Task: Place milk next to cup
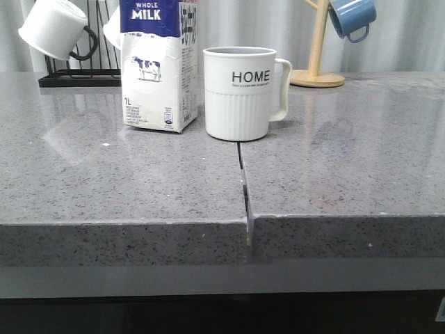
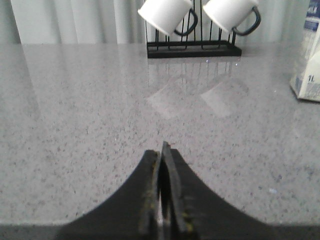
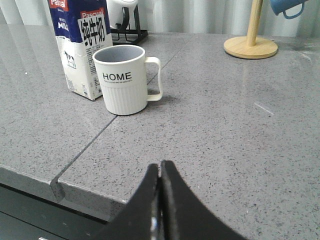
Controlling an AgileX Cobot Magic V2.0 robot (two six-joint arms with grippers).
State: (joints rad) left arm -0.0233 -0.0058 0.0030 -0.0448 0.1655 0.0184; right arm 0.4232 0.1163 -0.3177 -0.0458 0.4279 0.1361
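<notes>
Milk [image 1: 158, 66] stands upright just beside the cup [image 1: 240, 92], well apart from both grippers: left gripper [image 2: 164, 150] and right gripper [image 3: 160, 167] pinched together, seemingly empty.

The grey speckled countertop [image 1: 348, 160] carries the milk carton [image 1: 158, 66] just beside the HOME mug [image 1: 240, 94], a black rack [image 1: 76, 78] and a wooden stand [image 1: 318, 78].

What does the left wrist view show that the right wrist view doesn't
Only the left wrist view shows two white mugs with black handles hanging on the black rack, and the shut left gripper. Only the right wrist view shows the HOME cup, the wooden stand, a blue mug and the shut right gripper. Both show the milk and the grey countertop.
</notes>
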